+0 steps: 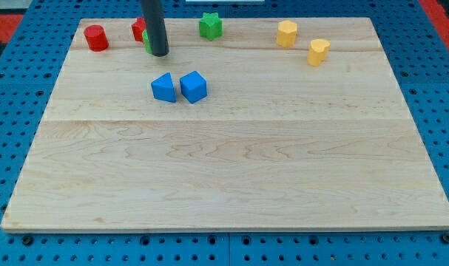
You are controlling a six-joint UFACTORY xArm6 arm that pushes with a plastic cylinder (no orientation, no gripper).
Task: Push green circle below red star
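My tip (158, 53) rests on the board near the view's top left. The green circle (146, 42) is mostly hidden behind the rod; only a green sliver shows at the rod's left edge. The red star (138, 29) sits just above that sliver, partly hidden by the rod. The green star (210, 25) stands alone to the right of the rod.
A red cylinder (96, 37) sits at the top left. Two blue blocks (163, 87) (194, 86) lie side by side just below my tip. Two yellow blocks (287, 33) (319, 51) sit at the top right. The wooden board (231, 177) lies on a blue pegboard.
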